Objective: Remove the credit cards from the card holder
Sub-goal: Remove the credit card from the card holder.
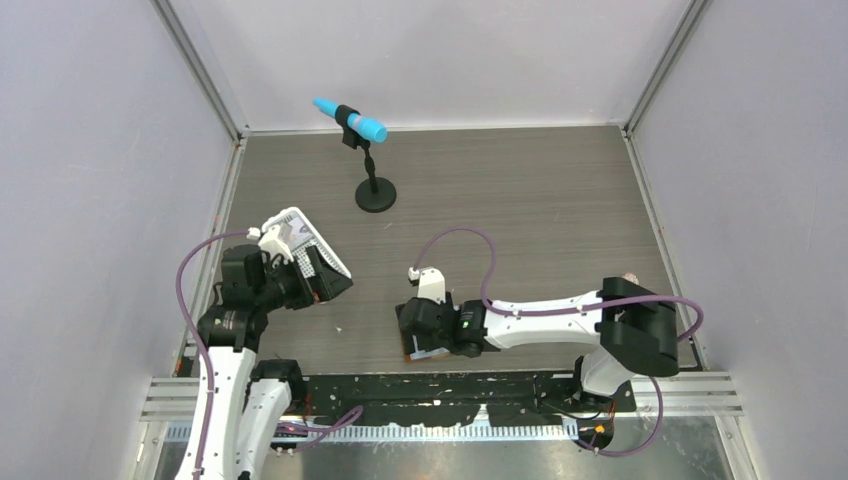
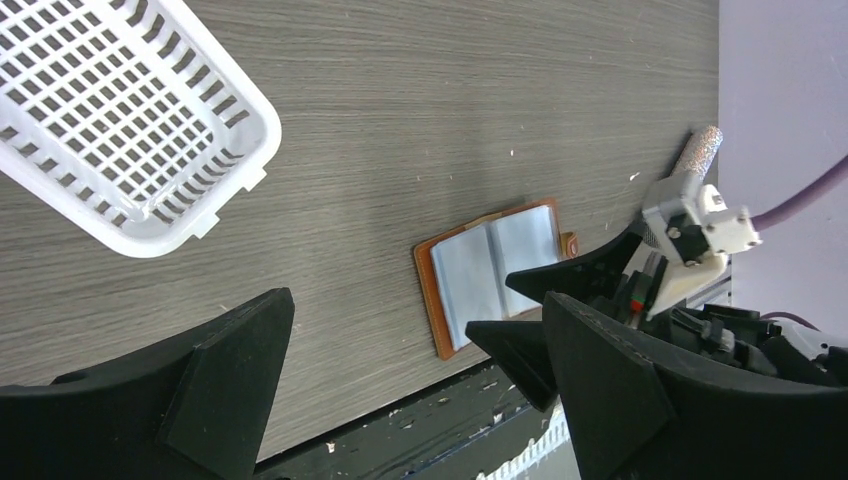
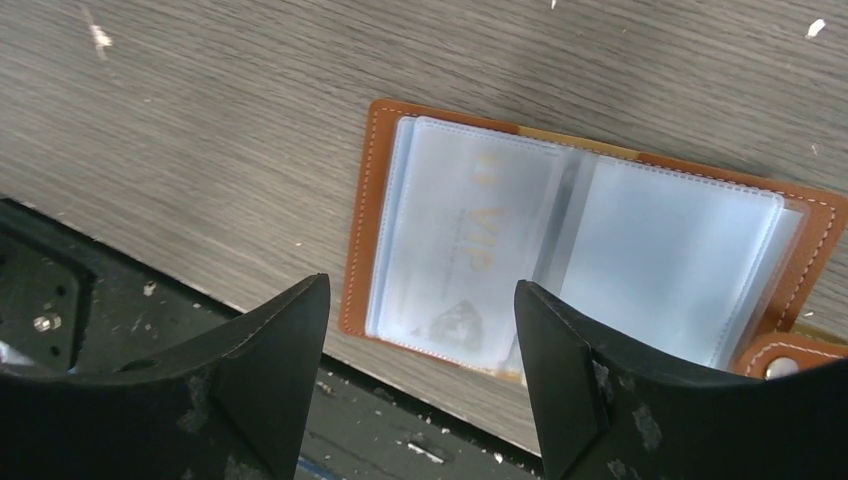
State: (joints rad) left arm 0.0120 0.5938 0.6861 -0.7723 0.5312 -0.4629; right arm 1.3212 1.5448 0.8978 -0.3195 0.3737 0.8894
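**Card holder open under spread right hand**

The card holder is laid open on the bench by its near edge, a credit card seen in one pocket. The right hand is held spread over it. The left hand is spread and empty, near a white tray.

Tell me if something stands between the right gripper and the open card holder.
Nothing visible does. The right gripper hangs open directly over the card holder, which lies opened flat on the table. Only its clear pocket covers the credit card inside.
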